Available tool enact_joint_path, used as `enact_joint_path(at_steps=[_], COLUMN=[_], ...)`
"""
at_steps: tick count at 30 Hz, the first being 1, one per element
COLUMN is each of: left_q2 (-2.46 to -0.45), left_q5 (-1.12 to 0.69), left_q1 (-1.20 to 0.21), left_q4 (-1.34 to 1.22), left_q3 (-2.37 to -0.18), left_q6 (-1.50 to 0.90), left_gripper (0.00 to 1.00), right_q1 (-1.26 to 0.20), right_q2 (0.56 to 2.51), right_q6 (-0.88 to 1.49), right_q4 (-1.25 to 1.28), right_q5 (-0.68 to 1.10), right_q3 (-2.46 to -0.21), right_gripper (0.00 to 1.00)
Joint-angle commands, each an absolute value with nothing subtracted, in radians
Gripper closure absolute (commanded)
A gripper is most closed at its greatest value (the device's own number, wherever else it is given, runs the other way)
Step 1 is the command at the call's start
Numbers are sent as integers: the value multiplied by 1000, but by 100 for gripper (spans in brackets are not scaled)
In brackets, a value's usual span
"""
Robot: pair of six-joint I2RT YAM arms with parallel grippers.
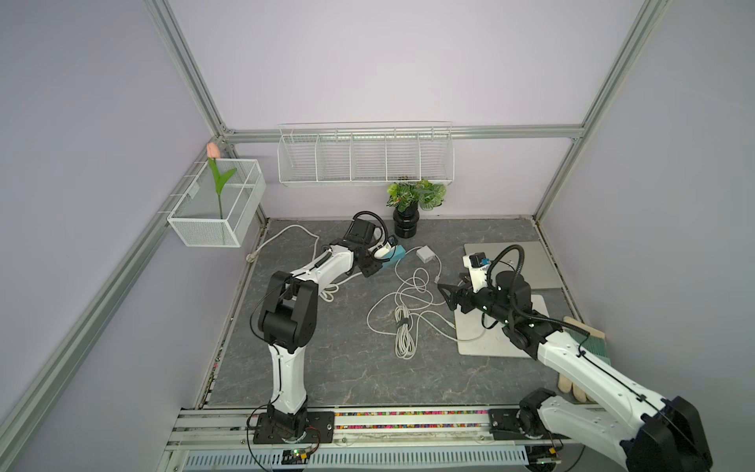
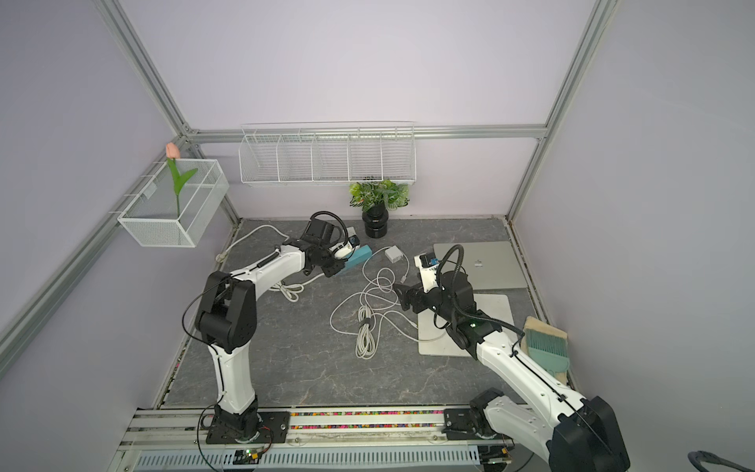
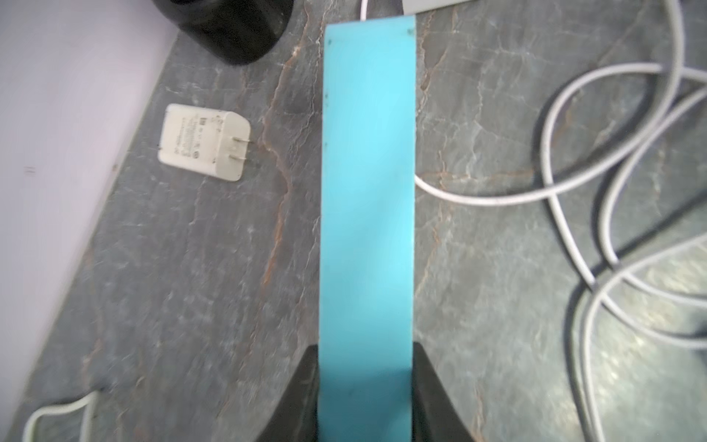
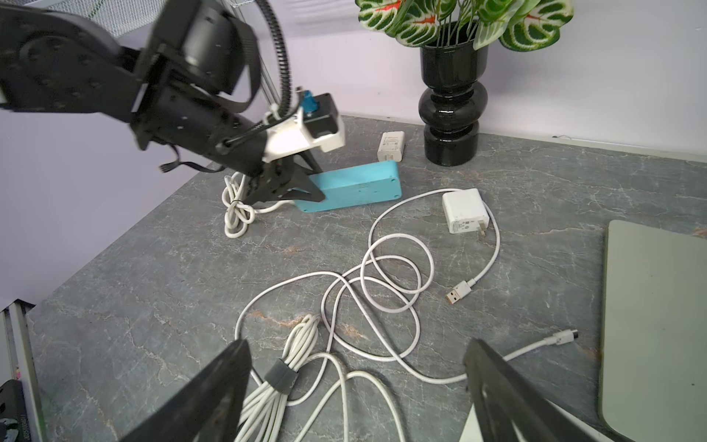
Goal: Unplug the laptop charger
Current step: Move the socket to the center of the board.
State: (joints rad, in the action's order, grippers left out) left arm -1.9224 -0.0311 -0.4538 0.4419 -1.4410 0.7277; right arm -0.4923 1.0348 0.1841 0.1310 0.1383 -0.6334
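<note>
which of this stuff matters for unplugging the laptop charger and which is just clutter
For the job: blue power strip, clamped in the left gripper; white charger brick; white cable; laptop; right gripper, open.

Lying about: small white adapter; potted plant; brush; tulip; wire rack.

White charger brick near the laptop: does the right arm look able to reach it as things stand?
Probably yes. The right gripper is open and faces the charger brick; only loose white cables lie on the table between them, nothing upright.
</note>
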Motion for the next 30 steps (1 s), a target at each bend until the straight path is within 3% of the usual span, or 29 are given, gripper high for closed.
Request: enact_joint_path(at_steps=[1,7,12,15,16,20,21,25,28,30], left_q2=[-1823,-1828,-1932,-1943,-1932,-1819,-1782,-1589,-1455,-1401], left_q5=[191,472,589,568,563,473,441,284,95,169], left_q1=[-450,-391,-399,-409,-410,-427,-427,-402,-300,-273], left_q4=[203,-126,-295,-364,-357,-287,-272,-241,-253,-314], left_q3=[-1281,-1046,-1022,-987,-988,-959,-946,-893,-867,-830], left_q6=[811,924,1014,1038,1020,948,927,766,439,217], left_gripper=[78,75,74,71,65,16,11,4,3,3], right_q1=[-488,-487,-486,-485,-486,-484,-484,-455,-372,-300], right_q2=[1038,1048,1068,1068,1068,1056,1053,1046,1053,1020], right_q6=[196,202,215,220,221,219,211,172,143,133], right_q4=[177,201,223,229,225,214,208,147,139,187], right_q5=[134,143,147,132,129,112,108,16,-40,-69], right_q3=[-609,-603,-603,-601,-604,-606,-609,-631,-619,-563], right_gripper=[10,10,10,10,10,10,10,11,11,11])
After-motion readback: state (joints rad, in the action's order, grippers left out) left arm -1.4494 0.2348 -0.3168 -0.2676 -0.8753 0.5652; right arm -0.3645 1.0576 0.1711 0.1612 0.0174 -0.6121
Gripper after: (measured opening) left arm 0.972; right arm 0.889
